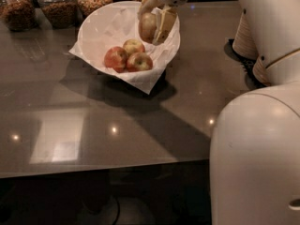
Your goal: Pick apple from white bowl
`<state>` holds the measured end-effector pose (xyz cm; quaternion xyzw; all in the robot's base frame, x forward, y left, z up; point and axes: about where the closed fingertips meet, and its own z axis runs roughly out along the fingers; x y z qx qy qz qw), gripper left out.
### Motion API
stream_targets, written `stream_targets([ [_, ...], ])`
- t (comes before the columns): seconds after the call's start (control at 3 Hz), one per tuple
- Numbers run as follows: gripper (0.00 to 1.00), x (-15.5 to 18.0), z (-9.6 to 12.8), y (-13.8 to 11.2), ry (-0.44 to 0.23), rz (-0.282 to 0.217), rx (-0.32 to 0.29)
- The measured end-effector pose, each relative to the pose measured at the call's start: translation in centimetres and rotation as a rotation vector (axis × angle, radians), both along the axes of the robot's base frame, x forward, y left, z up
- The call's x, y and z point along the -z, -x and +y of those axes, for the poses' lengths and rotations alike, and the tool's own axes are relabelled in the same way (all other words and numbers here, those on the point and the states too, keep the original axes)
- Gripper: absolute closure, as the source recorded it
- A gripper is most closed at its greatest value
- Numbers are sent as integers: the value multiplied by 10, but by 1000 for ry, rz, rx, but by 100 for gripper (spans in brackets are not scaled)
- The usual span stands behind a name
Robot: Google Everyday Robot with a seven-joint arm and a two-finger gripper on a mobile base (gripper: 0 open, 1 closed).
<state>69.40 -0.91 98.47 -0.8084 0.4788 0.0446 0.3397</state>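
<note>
The white bowl (101, 29), lined with crinkled white paper, stands at the back of the dark table. Three apples lie in it: a redder one (115, 58), a pale yellow one (133, 46) and a reddish one (139, 62). My gripper (153, 26) hangs over the bowl's right rim, above the other apples. It is partly open around the apple (148, 26), a golden-tan one held between the fingers and lifted clear of the bowl's contents.
Glass jars of dry food (58, 6) stand along the back edge behind the bowl. Stacked beige paper bowls (244, 39) stand at the right, partly behind my arm. My white body (258, 158) fills the lower right.
</note>
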Motion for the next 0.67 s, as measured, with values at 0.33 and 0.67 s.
stream_targets([
  [0.33,34,0,0,0,0,0,0],
  [0.67,11,0,0,0,0,0,0],
])
